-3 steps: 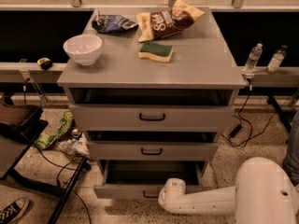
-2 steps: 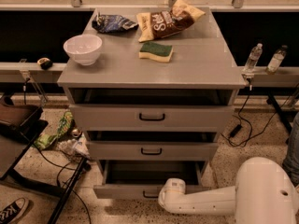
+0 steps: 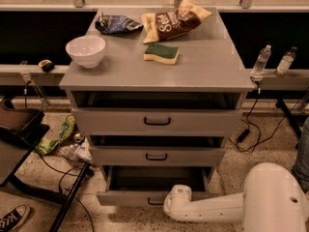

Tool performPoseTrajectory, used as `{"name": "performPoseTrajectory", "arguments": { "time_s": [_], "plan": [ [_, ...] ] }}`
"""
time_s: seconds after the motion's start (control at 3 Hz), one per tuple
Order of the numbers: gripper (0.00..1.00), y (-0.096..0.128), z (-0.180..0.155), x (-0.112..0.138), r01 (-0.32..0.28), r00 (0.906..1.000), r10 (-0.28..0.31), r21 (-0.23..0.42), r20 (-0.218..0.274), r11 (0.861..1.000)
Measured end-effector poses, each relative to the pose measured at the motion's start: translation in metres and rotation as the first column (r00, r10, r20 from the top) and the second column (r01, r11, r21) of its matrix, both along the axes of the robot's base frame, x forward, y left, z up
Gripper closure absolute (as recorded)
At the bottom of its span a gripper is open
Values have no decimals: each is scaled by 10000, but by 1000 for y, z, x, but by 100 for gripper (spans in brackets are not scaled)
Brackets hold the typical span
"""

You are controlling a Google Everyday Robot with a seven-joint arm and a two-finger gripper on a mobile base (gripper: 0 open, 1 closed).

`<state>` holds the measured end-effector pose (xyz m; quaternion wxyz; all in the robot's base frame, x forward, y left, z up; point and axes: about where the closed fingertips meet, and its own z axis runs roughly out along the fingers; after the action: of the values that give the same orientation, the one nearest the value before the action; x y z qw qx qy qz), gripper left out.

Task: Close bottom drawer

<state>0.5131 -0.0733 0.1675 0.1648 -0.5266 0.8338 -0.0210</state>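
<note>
Bottom drawer (image 3: 145,197): lowest of the grey cabinet (image 3: 159,76)'s three, pulled well out toward the camera, its tray open to view and its front low near the floor.
Arm (image 3: 212,209): white, reaching in from the lower right, its rounded end lying against the right part of the drawer front.
Tool (image 3: 170,208): at the drawer front just right of the small black handle (image 3: 155,202); cannot tell its state.
Step in hand: looks like the contact before the push; drawer not yet shut.
Next move: likely a straight, level push inward, square to the front, so the tray does not skew.
Change: none visible against the earlier frames; arm and drawer lie as they did.
</note>
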Motion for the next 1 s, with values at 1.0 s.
{"name": "performPoseTrajectory", "arguments": {
  "time_s": [1.0],
  "plan": [
    [3,0,0,0,0,10000,0,0,-1,10000]
  ]
}}
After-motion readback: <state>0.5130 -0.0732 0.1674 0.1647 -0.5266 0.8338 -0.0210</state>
